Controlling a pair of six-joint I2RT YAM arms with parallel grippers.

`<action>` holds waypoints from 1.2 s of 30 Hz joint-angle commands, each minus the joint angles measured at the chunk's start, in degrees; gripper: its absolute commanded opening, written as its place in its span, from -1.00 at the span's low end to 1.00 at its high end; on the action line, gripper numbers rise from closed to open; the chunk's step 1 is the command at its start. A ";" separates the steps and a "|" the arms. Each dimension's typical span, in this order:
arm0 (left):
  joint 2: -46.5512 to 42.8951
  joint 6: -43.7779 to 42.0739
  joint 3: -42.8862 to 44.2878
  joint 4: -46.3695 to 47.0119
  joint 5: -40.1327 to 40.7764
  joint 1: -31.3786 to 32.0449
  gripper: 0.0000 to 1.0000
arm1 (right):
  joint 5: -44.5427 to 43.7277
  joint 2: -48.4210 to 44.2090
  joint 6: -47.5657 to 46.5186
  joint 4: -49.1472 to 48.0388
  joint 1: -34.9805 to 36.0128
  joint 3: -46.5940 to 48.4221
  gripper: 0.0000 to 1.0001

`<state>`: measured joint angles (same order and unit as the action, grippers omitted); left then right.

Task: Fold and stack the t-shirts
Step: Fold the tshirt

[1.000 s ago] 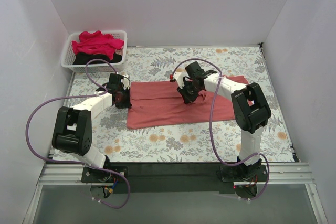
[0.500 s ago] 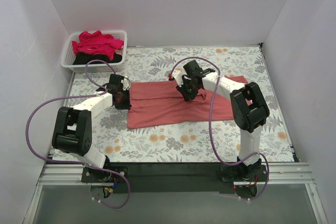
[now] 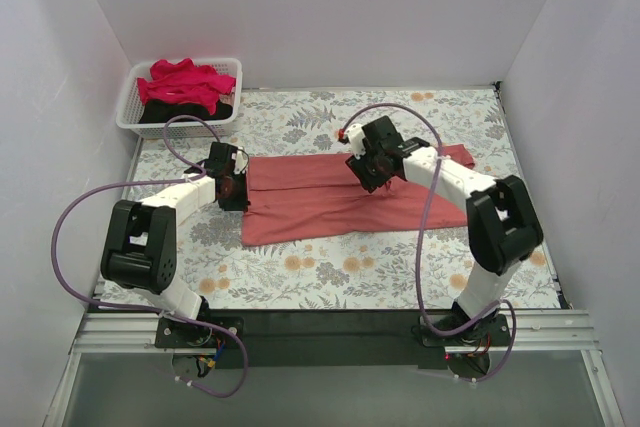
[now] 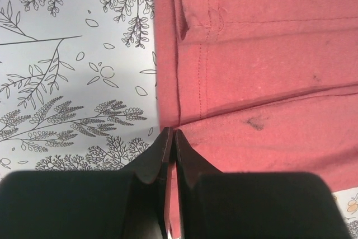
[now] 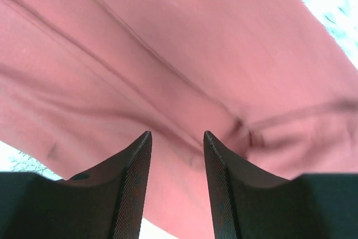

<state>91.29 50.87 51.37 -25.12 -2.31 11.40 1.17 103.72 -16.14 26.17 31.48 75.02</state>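
The coral-red t-shirt (image 3: 330,202) lies flat across the middle of the floral table, folded into a long band. At its left edge my left gripper (image 3: 240,187) is shut, and in the left wrist view the left gripper (image 4: 170,132) pinches the hem of the coral-red t-shirt (image 4: 268,54) with a sliver of cloth between the fingers. My right gripper (image 3: 372,175) hovers over the band's upper middle. The right wrist view shows the right gripper (image 5: 177,134) open, with nothing between its fingers and only the coral-red t-shirt (image 5: 168,54) below. A crimson-pink t-shirt (image 3: 185,82) and a black t-shirt (image 3: 215,110) lie in the basket.
A white slatted basket (image 3: 130,117) stands at the back left corner. White walls close the table in on the left, back and right. Purple cables loop from both arms over the table.
My right gripper has opened, letting go of the coral-red cloth, and its arm has swung a little to the right. The left gripper has stayed shut at the shirt's left edge.
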 commanded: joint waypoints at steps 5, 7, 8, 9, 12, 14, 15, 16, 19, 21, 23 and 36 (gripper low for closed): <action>-0.84 0.81 1.89 0.07 3.97 -0.06 -0.34 | -14.96 -16.07 15.69 -5.17 -0.28 -15.24 -0.02; -3.29 1.51 1.80 0.51 4.94 0.03 -0.09 | -18.90 -18.11 19.90 -5.52 -0.89 -18.40 0.04; -4.35 1.68 1.89 0.17 5.38 0.29 0.06 | -19.71 -19.94 20.70 -5.69 -1.42 -21.12 0.05; -5.49 2.03 2.15 -0.10 6.51 0.73 0.26 | -20.58 -20.75 21.76 -5.96 -2.73 -22.45 0.06; -11.11 5.89 2.59 -2.29 9.15 3.36 0.32 | -19.81 -23.30 25.62 -6.57 -7.29 -25.53 0.05; -15.60 9.49 2.07 -4.04 10.39 6.43 0.32 | -18.32 -24.52 28.35 -6.75 -10.11 -26.15 0.04; -17.00 10.81 0.84 -4.23 10.48 7.49 0.26 | -17.26 -24.88 29.14 -6.92 -13.17 -26.68 0.04; -19.11 11.96 0.14 -4.14 9.00 9.15 0.14 | -15.60 -25.23 29.93 -7.27 -14.68 -27.21 0.04; -19.31 15.39 -2.94 -3.36 3.65 10.92 -0.18 | -11.66 -26.46 33.27 -9.73 -21.27 -29.58 0.02; -17.73 17.15 -4.35 -1.42 0.31 11.28 -0.22 | -8.13 -26.47 36.08 -12.10 -26.27 -31.07 0.01; -14.31 17.94 -5.76 -0.02 -1.82 11.36 -0.34 | -4.43 -25.77 38.54 -13.77 -29.19 -33.18 0.00; -5.06 23.65 -9.27 -7.57 5.29 11.45 -0.69 | 4.45 -22.07 44.97 -20.99 -52.57 -41.63 -0.01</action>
<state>86.41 72.47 44.75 -26.79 -0.54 22.63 6.37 80.03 27.35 5.54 -16.58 35.29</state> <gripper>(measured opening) 0.159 0.493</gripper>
